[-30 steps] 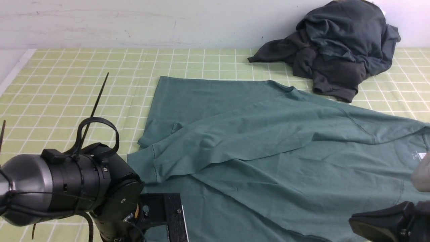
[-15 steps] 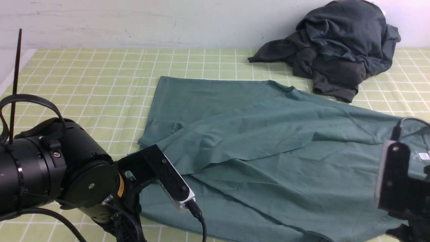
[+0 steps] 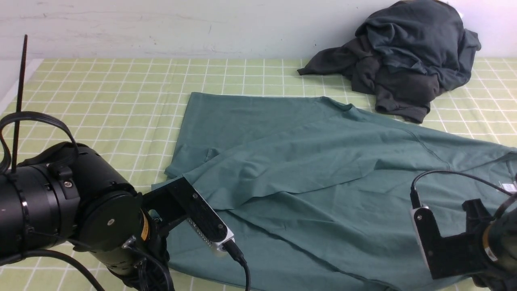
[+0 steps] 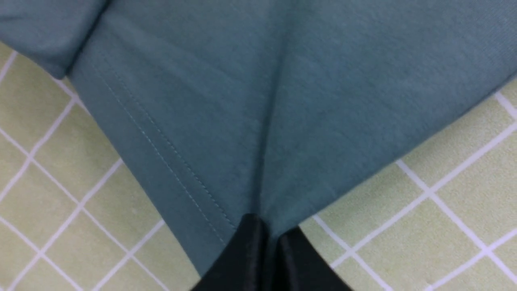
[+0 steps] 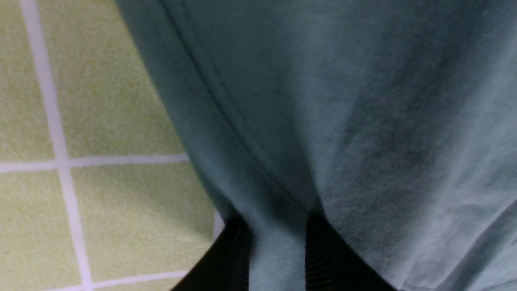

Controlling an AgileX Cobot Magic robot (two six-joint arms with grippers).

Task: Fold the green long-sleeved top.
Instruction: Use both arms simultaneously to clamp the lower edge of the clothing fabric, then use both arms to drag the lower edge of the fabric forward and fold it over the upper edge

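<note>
The green long-sleeved top [image 3: 307, 169] lies spread across the checked cloth, one sleeve folded over its body. Low at the front left, my left arm [image 3: 80, 210] covers the top's near left corner. In the left wrist view my left gripper [image 4: 268, 234] is shut on the stitched hem corner of the top [image 4: 250, 121]. At the front right my right arm [image 3: 452, 242] hangs over the top's near right edge. In the right wrist view a ridge of the top [image 5: 323, 121] fills the gap of my right gripper [image 5: 278, 238], touching both fingers.
A dark charcoal heap of clothing [image 3: 408, 56] lies at the back right against the wall. The yellow-green checked tablecloth [image 3: 101, 93] covers the table. A small white label [image 3: 507, 186] shows on the top by its right edge.
My left arm rose and turned, then held still with its jaws closed. My right arm moved across and dropped low onto the top's right edge, its fingers now on a fold of cloth.
</note>
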